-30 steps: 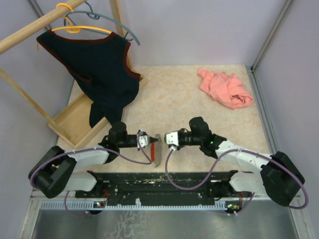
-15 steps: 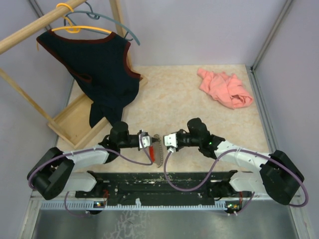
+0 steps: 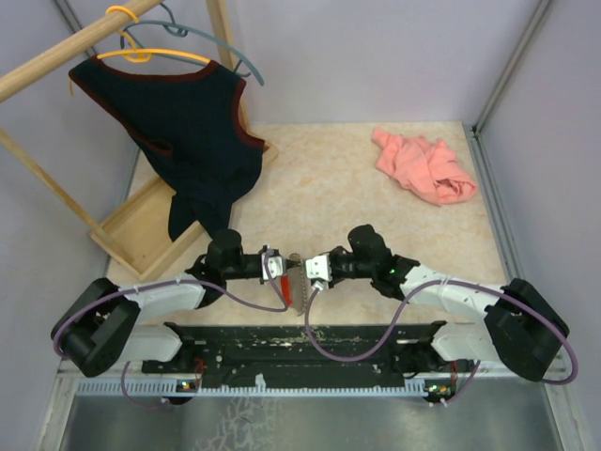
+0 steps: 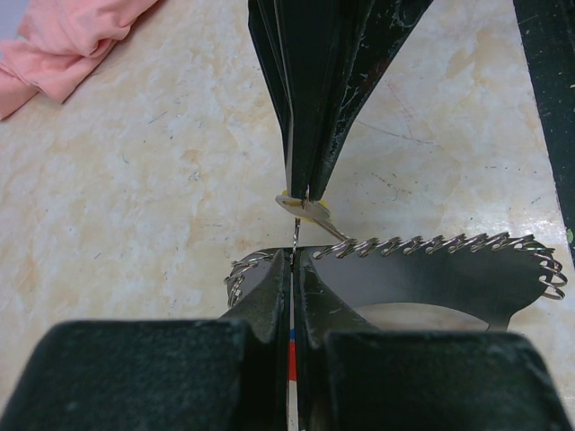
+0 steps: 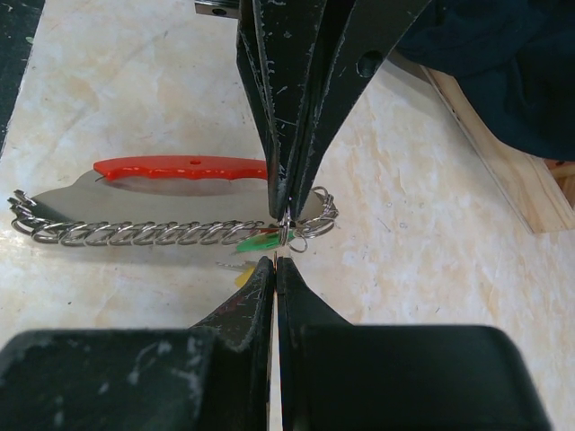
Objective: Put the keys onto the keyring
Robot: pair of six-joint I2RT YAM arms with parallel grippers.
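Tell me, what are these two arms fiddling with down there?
They are working on a keyring, meeting tip to tip over it at the near edge of the table. The left claw is shut on its wire coil; the right claw, also shut, seems to pinch a small pale tab against it. Whether that tab is threaded on, I cannot tell.
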